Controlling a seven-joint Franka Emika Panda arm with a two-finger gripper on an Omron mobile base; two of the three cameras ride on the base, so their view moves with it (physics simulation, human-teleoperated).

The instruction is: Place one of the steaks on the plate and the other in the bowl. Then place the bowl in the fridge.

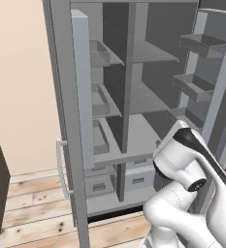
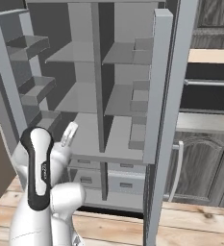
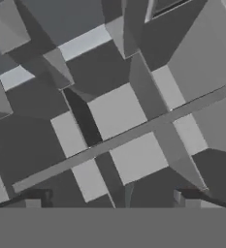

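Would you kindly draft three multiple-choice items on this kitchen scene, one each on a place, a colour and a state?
1. Where do the fridge drawers sit?
A. Below the lowest shelf
B. On the top shelf
C. In the door racks

2. What colour is the fridge interior?
A. Red
B. Grey
C. Green

3. What state are the fridge doors in?
A. Both shut
B. One shut
C. Both swung open

Answers:
1. A, as both base views show the drawers under the bottom shelf.
2. B, as shelves, walls and door racks all look grey.
3. C, as the left door and the racked right door stand wide, baring the shelves.
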